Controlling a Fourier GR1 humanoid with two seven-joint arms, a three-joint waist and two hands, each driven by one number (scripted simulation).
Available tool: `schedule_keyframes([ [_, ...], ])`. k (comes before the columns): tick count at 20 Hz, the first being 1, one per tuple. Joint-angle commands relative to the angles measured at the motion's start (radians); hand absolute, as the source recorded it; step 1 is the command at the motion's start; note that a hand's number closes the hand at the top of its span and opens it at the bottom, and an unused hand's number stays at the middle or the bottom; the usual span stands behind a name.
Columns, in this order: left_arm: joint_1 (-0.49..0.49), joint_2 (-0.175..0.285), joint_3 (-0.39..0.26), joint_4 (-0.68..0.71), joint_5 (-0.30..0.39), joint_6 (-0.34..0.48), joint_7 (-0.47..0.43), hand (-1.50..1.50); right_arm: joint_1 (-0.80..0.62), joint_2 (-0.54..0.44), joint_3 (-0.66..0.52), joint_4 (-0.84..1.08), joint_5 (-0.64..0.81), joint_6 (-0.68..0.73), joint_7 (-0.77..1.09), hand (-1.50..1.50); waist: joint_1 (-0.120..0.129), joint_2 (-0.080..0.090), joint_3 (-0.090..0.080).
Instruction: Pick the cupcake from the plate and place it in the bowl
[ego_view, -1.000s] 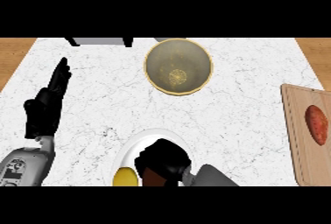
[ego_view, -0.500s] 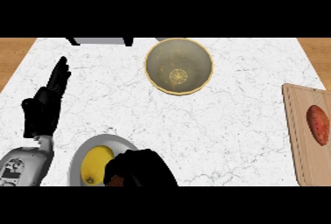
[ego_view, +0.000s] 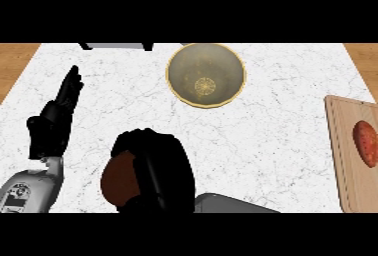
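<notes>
Low centre over the tabletop (ego_view: 280, 125), right hand (ego_view: 159, 170) has fingers (ego_view: 148, 142) curled round the brown cupcake (ego_view: 118, 182), which shows at their left side. Bowl (ego_view: 205, 75) sits well apart, further back. Left hand (ego_view: 52, 130) rests at left, fingers straight, holding nothing.

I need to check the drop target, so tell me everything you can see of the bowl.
The bowl is round, with a tan-yellow rim and a dull olive, ceramic-looking inside. It stands upright on the white marble counter near the far edge, showing only a pale round mark at its bottom. Nothing touches it; the right hand holding the cupcake is apart, nearer the robot.
</notes>
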Motion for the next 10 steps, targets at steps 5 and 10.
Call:
schedule_keyframes([
  [5,-0.010,-0.018,0.009,-0.005,-0.015,0.004,0.008,0.00,-0.120,-0.013,-0.274,0.312,-0.124,-0.103,-0.265,1.50,-0.004,0.009,0.001],
  [10,0.004,0.002,0.026,-0.038,0.000,-0.033,0.029,0.00,-0.177,-0.043,-0.382,0.488,-0.173,-0.150,-0.453,1.50,0.002,0.011,0.001],
])
